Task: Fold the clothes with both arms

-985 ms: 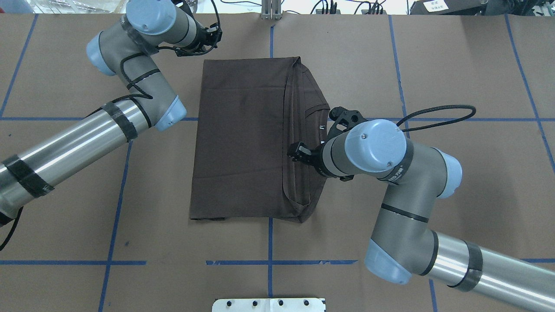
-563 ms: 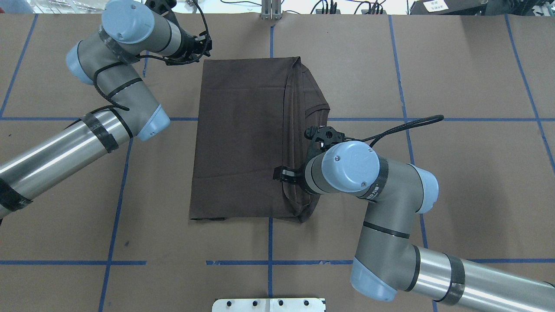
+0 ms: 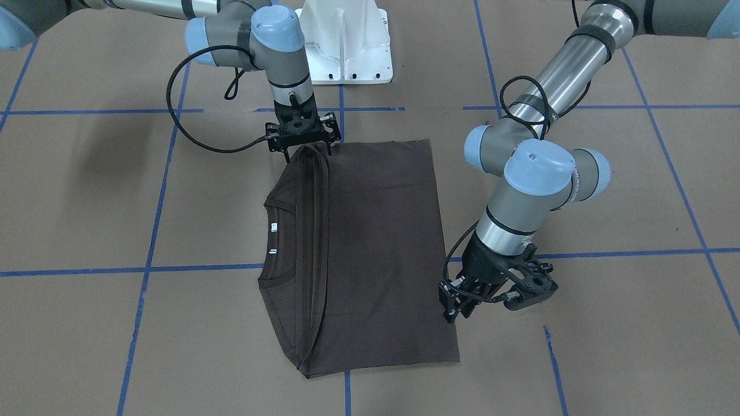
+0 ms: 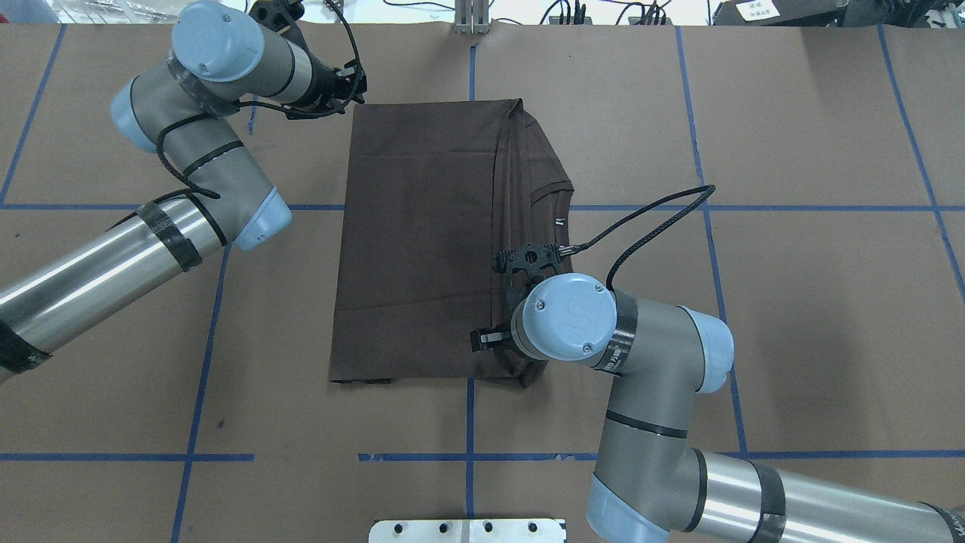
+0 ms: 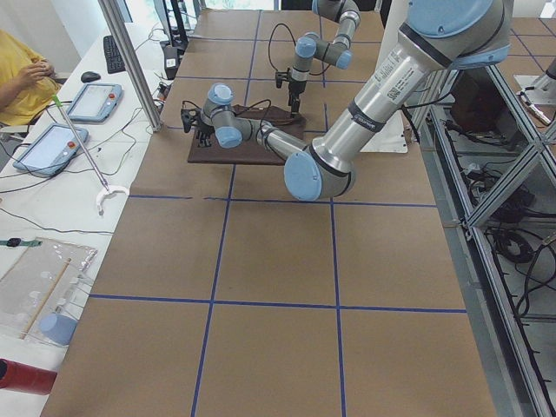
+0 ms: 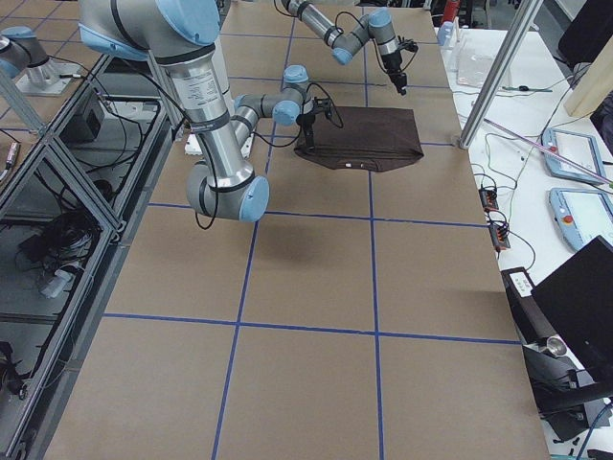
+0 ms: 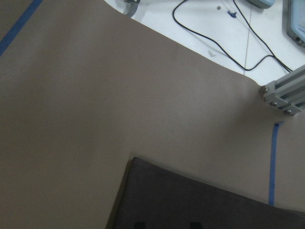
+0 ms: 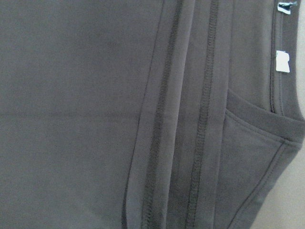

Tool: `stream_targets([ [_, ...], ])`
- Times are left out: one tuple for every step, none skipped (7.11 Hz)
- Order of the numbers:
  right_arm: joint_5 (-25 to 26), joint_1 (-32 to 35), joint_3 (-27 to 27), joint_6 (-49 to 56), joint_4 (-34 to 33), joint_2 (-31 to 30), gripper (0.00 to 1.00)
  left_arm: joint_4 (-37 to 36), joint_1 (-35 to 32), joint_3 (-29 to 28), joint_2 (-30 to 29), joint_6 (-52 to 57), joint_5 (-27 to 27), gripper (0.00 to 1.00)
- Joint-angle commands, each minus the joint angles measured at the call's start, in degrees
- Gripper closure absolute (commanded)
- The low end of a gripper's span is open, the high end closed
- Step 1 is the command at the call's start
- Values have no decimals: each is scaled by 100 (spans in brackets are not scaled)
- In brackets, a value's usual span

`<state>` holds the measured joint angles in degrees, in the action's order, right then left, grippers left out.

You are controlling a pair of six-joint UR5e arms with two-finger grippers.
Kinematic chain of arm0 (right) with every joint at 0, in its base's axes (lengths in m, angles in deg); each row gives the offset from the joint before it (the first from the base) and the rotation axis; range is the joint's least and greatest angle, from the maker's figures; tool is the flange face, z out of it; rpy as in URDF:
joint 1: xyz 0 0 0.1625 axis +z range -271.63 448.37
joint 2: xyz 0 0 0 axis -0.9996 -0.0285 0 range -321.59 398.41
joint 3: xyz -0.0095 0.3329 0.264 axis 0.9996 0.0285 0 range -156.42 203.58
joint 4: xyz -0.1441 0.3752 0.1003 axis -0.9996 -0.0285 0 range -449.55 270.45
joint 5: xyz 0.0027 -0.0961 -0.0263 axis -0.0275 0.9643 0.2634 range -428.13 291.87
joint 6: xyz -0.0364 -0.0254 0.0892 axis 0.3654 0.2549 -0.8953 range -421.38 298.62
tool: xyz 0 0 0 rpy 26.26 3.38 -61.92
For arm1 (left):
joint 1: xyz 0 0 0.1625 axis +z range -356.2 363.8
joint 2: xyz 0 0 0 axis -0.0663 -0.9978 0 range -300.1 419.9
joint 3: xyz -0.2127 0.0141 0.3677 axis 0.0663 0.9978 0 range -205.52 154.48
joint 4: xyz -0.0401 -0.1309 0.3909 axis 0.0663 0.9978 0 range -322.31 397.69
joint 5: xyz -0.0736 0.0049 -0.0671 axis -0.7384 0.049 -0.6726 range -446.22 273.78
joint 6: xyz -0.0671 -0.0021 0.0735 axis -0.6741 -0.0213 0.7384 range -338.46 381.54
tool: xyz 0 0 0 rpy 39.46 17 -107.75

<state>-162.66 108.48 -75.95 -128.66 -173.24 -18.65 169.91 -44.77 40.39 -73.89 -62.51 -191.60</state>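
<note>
The dark brown T-shirt [image 4: 422,241] lies flat on the brown table cover, folded into a tall rectangle. Its sleeve folds and collar with white tags [image 3: 273,226] run along the robot's right side. My left gripper [image 3: 455,309] hangs open just off the shirt's far left corner [image 7: 143,191]. Two fingertips show apart at the bottom edge of the left wrist view. My right gripper [image 3: 308,153] stands open low over the shirt's near right corner, its prongs either side of the fold. In the overhead view the wrist hides it. The right wrist view shows stitched folds [image 8: 200,119] and the collar with white tags.
Blue tape lines [image 4: 467,456] grid the table cover. The white base pedestal [image 3: 347,40] stands at the robot's side, and a metal plate [image 4: 467,530] sits at the near edge. A person [image 5: 22,69] sits by tablets on a side bench beyond the table's far edge.
My right arm has travelled along the shirt's folded right edge toward the robot, from mid-edge to the near corner. My left arm has shifted slightly left beside the far corner.
</note>
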Motion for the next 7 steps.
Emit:
stream_targets([
  [145, -77, 205, 153, -25, 89, 0, 14, 6, 0, 80, 12, 0, 57],
  [224, -104, 258, 267, -34, 80, 0, 14, 6, 0, 81, 12, 0, 57],
  [225, -87, 259, 295, -34, 11, 0, 14, 6, 9, 81, 12, 0, 57],
  [216, -26, 189, 443, -60, -138, 0, 14, 6, 9, 89, 21, 0, 57],
  [207, 53, 23, 557, -43, -427, 0, 14, 6, 9, 90, 21, 0, 57],
  [146, 124, -561, 976, -51, -995, 0, 14, 6, 9, 90, 21, 0, 57],
  [180, 133, -1159, 1093, 1, -1810, 0, 6, 6, 9, 90, 21, -9, 57],
])
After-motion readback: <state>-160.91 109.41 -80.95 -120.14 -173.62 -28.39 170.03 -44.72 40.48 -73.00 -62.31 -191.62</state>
